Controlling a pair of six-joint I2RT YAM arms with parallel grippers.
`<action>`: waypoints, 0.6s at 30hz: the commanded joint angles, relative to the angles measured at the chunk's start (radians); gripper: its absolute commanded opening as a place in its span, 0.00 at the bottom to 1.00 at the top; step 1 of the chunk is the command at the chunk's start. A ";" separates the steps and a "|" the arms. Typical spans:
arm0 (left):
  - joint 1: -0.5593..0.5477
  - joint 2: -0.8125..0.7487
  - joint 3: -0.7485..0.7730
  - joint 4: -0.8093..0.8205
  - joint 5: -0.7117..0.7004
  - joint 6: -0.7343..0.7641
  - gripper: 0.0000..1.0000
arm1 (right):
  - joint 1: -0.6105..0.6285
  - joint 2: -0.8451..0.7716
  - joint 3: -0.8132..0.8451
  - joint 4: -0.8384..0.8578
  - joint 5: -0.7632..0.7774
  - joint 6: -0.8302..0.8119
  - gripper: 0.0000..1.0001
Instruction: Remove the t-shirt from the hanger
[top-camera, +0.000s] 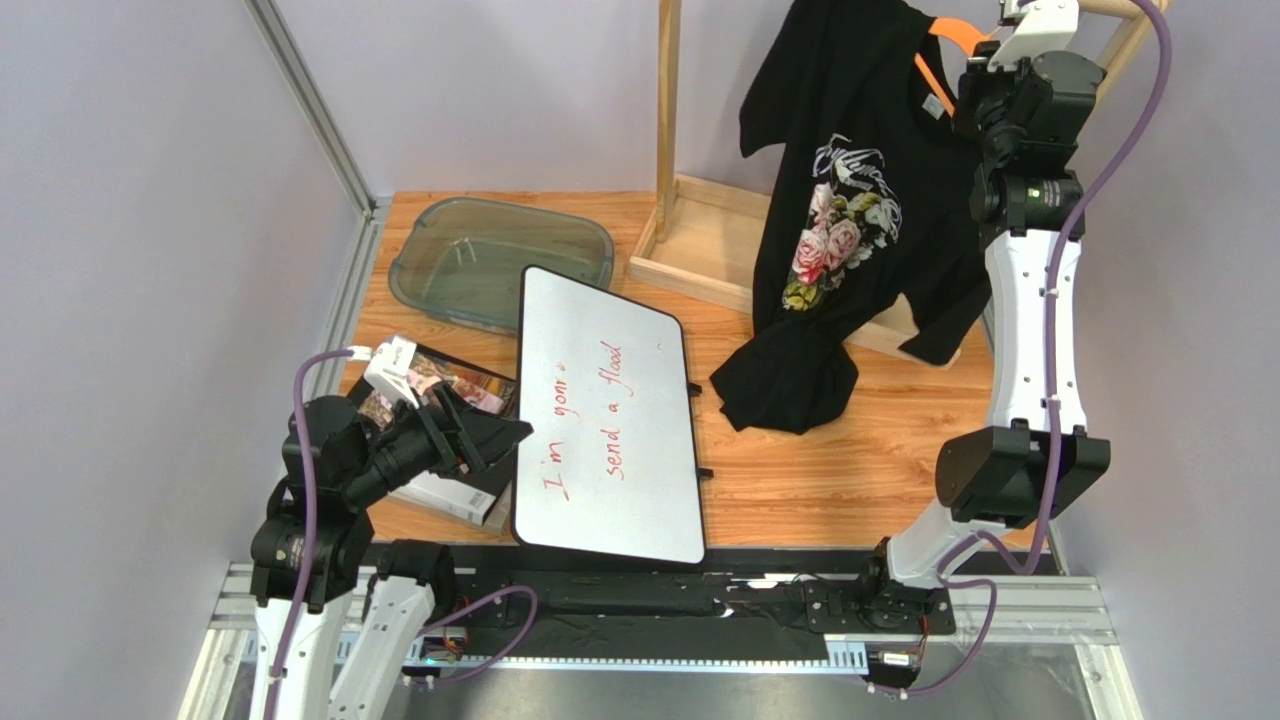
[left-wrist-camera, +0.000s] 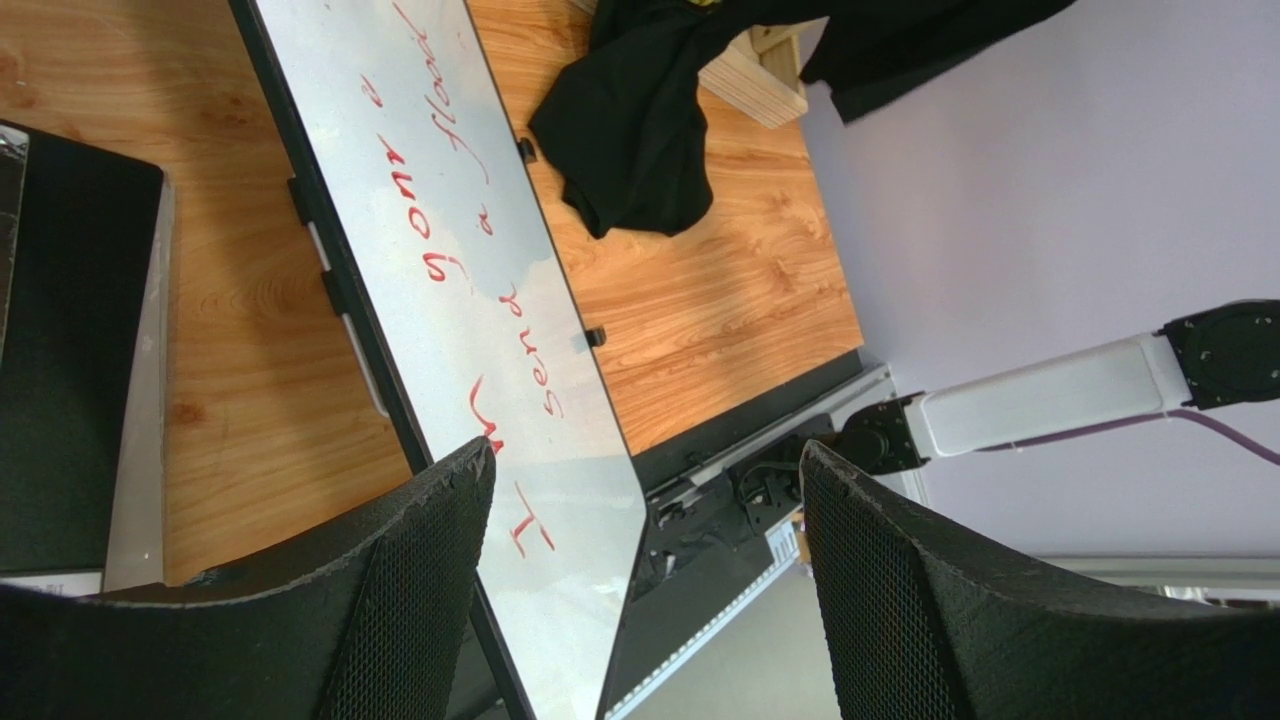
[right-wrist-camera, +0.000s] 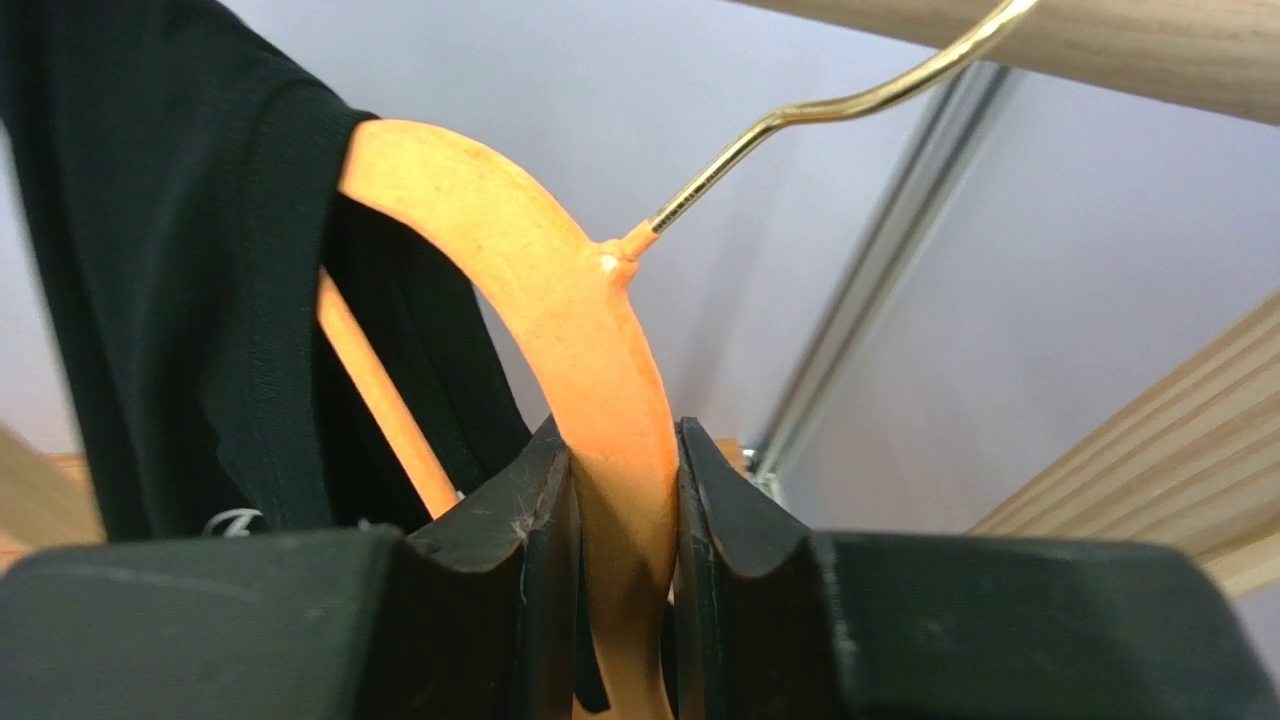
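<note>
The black t-shirt (top-camera: 842, 195) with its rose print hangs from the orange hanger (top-camera: 947, 45) at the back right, its lower part bunched on the table. The shirt also shows in the right wrist view (right-wrist-camera: 166, 255) and the left wrist view (left-wrist-camera: 639, 128). In the right wrist view the hanger (right-wrist-camera: 564, 315) has one bare orange arm, and its metal hook (right-wrist-camera: 812, 113) rests on the wooden bar. My right gripper (right-wrist-camera: 619, 480) is shut on that bare hanger arm. My left gripper (left-wrist-camera: 646, 465) is open and empty, well above the table at the near left, by the whiteboard's left edge.
A whiteboard (top-camera: 609, 413) with red writing lies mid-table. A clear glass dish (top-camera: 496, 258) sits behind it. A book (top-camera: 451, 450) lies under the left gripper. The wooden rack frame (top-camera: 706, 225) stands at the back, its base under the shirt.
</note>
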 joint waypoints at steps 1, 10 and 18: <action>0.005 -0.017 0.022 0.004 0.011 -0.011 0.79 | 0.009 -0.070 0.032 -0.065 -0.140 0.163 0.01; 0.005 0.000 0.081 0.032 0.106 -0.008 0.76 | 0.009 -0.071 0.077 -0.044 -0.215 0.387 0.00; 0.003 0.046 0.122 0.106 0.183 -0.048 0.75 | 0.009 -0.077 0.121 0.017 -0.217 0.500 0.00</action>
